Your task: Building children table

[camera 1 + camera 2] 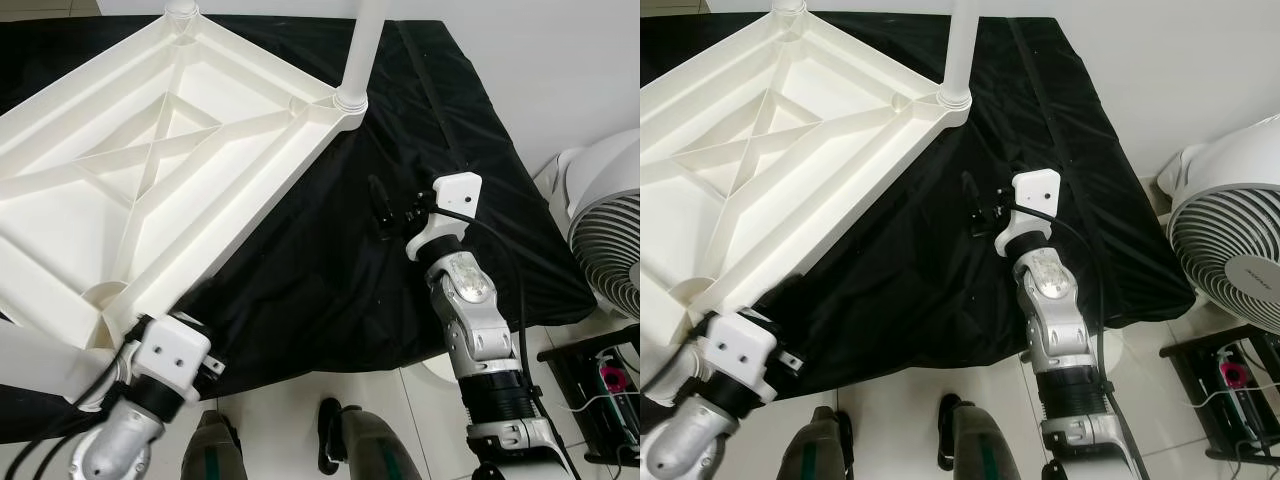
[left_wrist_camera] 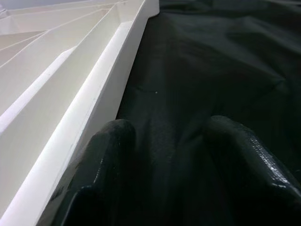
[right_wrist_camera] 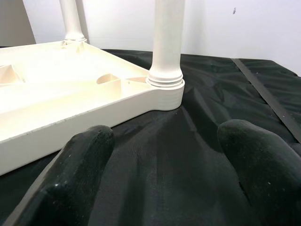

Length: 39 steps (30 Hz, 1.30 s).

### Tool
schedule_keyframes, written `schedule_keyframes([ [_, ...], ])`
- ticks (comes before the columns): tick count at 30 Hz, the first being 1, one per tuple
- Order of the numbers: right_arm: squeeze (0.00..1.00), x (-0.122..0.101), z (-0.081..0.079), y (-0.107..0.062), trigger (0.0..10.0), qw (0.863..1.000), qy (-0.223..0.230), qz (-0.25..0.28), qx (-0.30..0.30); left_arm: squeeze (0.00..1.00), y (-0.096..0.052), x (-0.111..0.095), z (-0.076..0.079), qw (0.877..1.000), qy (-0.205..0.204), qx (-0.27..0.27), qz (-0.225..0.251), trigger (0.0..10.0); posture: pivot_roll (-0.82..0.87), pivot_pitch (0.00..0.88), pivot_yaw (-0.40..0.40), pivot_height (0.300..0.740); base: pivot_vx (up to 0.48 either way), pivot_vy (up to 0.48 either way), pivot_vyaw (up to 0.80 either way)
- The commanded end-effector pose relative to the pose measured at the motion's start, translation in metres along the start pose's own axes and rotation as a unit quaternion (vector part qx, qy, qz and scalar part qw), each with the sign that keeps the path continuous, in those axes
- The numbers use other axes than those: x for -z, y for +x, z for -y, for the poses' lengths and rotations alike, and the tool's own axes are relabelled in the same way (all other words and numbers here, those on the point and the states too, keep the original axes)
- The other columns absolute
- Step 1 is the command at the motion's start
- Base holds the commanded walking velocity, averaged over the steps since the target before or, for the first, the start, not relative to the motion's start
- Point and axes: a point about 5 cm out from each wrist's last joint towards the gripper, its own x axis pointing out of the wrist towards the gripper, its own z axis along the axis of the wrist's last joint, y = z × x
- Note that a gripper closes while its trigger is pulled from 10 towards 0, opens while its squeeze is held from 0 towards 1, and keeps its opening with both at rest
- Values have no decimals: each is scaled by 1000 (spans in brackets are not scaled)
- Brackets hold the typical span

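Across the black cloth (image 1: 330, 260) I see the white tabletop (image 1: 150, 190) lying upside down, ribbed underside up, taking up most of the left and middle of the head views. Two white legs stand upright in its far corners: the nearer-right leg (image 1: 362, 50) rises from the corner socket, and another leg (image 3: 71, 20) stands at the far corner. At my lower left, a further white leg (image 1: 40, 365) stands upright in the tabletop's near corner, beside my left arm.

My left gripper (image 2: 174, 165) sits low at that near corner, its two black fingers apart with only cloth between them, one finger (image 2: 106, 155) just beside the tabletop's outer wall. My right gripper (image 1: 385, 210) rests over the cloth to the right of the tabletop, well short of the socketed corner, fingers spread and holding nothing; its wrist view looks straight at that leg and socket.

On the tiled floor to the right stands a white fan (image 1: 605, 225), and below it a dark rack (image 1: 600, 385).
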Motion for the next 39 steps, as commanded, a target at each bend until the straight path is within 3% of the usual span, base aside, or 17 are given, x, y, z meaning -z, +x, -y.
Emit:
schedule_keyframes([
  [1, 0, 6, 2, -4, 10000, 1000, -1, -8, 1, 0, 2, 1, -1, 1000, -5, -27, -1, 10000, 97, 206, -68, 740, 0, 0, 0],
  [7, 0, 8, 2, -7, 10000, 1000, 9, -4, 16, 0, 6, 4, 3, 1000, -8, 2, -2, 10000, 83, 209, -42, 740, 0, 0, 0],
  [13, 0, 11, 2, -17, 10000, 999, 8, -6, 40, 0, 10, 21, -14, 999, -31, -12, -31, 10000, 65, 201, 4, 740, 0, 0, 0],
  [16, 0, 11, 5, -19, 10000, 999, 7, -6, 47, 0, 11, 23, -14, 999, -34, -10, -35, 10000, 60, 197, 13, 740, 0, 0, 0],
  [26, 0, 11, 7, -26, 10000, 997, 5, -3, 71, 0, 24, 32, -24, 998, -6, -24, -60, 10000, 31, 196, 45, 740, 0, 0, 0],
  [34, 0, 11, 7, -34, 10000, 997, 2, -7, 79, 0, 34, 37, -47, 998, 14, -9, -57, 10000, 13, 180, 42, 740, 0, 0, 0],
  [39, 0, 10, 7, -34, 10000, 997, 1, -7, 80, 0, 37, 39, -52, 998, 21, -13, -56, 10000, 0, 166, 36, 740, 0, 0, 0],
])
